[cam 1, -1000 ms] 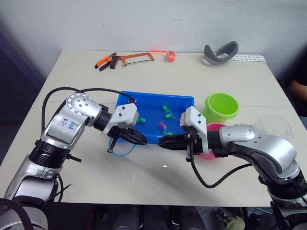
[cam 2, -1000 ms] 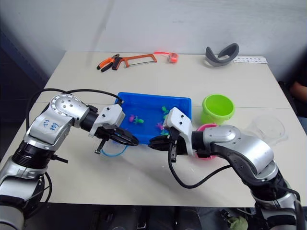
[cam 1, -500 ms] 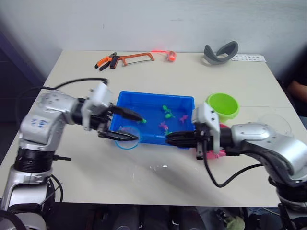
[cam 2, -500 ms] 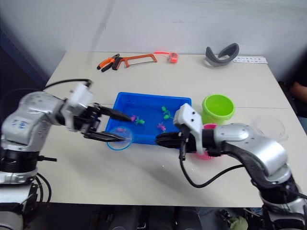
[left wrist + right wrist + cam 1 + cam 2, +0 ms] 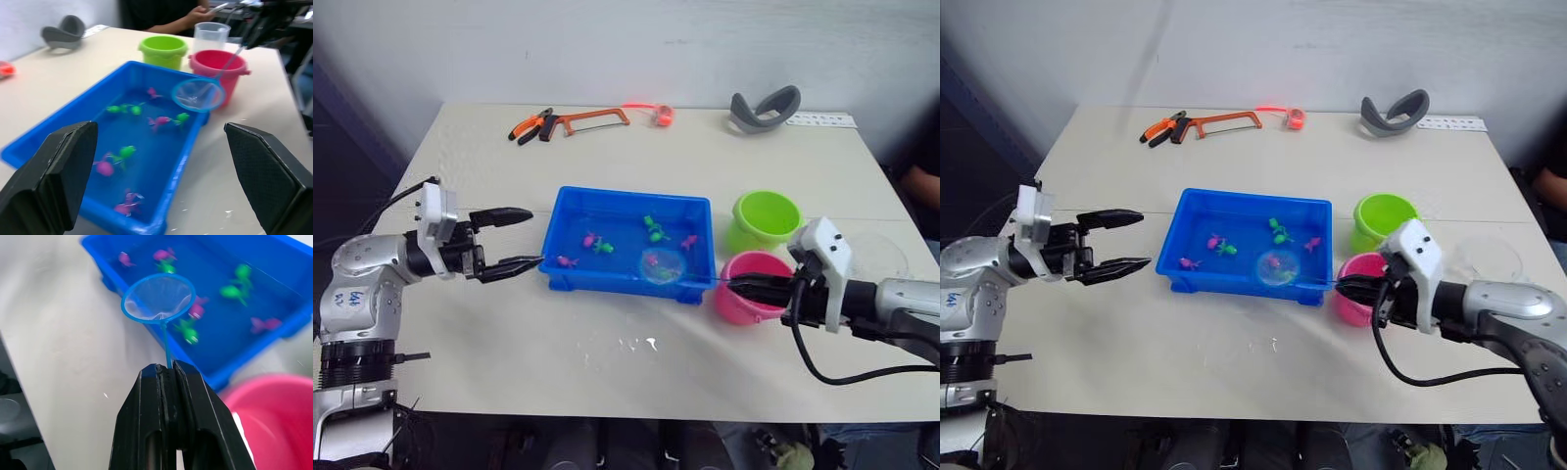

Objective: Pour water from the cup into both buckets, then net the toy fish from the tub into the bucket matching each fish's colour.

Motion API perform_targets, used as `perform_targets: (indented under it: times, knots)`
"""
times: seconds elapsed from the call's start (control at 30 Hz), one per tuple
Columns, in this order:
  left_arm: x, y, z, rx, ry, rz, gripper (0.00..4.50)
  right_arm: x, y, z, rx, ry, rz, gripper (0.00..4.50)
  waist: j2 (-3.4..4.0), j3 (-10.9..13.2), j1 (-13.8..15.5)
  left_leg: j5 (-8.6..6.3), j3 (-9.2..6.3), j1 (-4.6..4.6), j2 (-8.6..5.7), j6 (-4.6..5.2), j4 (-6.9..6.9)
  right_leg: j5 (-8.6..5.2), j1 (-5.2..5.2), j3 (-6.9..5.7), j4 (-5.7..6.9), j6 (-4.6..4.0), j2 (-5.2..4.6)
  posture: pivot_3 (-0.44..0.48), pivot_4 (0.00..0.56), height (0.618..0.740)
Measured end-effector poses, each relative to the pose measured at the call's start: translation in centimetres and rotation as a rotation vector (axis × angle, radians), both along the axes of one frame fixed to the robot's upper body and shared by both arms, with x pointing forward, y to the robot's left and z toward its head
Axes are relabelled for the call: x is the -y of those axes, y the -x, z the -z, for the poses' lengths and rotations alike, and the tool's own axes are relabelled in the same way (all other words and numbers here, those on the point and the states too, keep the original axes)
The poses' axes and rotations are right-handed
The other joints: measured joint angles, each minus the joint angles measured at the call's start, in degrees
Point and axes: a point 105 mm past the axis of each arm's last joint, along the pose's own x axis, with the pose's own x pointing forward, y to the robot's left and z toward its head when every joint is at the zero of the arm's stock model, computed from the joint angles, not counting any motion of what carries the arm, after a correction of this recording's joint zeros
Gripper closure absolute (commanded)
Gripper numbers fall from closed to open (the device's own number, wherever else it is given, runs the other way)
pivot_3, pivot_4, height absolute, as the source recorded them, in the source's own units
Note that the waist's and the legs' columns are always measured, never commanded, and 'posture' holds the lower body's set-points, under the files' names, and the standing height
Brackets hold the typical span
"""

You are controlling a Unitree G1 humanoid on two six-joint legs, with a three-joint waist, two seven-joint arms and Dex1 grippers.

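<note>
Right gripper [image 5: 736, 286] pinches the net [image 5: 663, 264] handle, hoop over the tub's [image 5: 558, 220] four-o'clock corner; thin handle could twist. Left gripper [image 5: 521, 238] gapes empty.

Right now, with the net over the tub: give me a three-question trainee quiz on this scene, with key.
1. True or false: the right gripper is shut on the net handle.
2. Which sits nearer the back wall, the green bucket or the pink bucket?
3. Multiple choice: the left gripper is A) holding a fish, B) open beside the tub, holding nothing, C) inside the cup.

Key
1. True; the hoop hangs over the tub's near right part.
2. The green bucket.
3. B.
</note>
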Motion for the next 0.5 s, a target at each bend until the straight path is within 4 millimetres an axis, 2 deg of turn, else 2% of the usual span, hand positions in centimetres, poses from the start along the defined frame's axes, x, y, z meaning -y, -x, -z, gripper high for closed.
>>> perform_targets:
  times: [0.23, 0.4, 0.5]
  knots:
    - [2.2, 0.1, 0.7, -0.045, 0.053, 0.064, 0.01, 0.4, -1.8, -1.4, 0.087, 0.028, 0.076, 4.50, 0.00, 0.00, -0.06, 0.00, 0.03, 0.02, -0.01, -0.01, 0.00, 0.00, -0.01, 0.02, 0.01, 0.00, 0.03, 0.000, 0.150, 0.740]
    - [3.0, 0.3, 0.5, -0.033, 0.059, 0.076, 0.01, 0.3, -2.6, -1.2, 0.112, 0.083, 0.060, 4.50, 0.00, 0.00, 0.00, 0.00, 0.04, 0.00, -0.01, -0.01, 0.00, 0.00, -0.02, 0.02, 0.01, 0.00, 0.08, 0.000, 0.150, 0.740]
    - [3.2, 0.2, 0.4, -0.028, 0.066, 0.075, 0.01, 0.0, -2.7, -1.1, 0.062, 0.074, 0.046, 4.50, 0.00, 0.00, -0.02, 0.01, 0.04, 0.02, -0.01, 0.00, 0.01, 0.00, 0.01, 0.02, 0.01, 0.00, 0.05, 0.000, 0.150, 0.740]
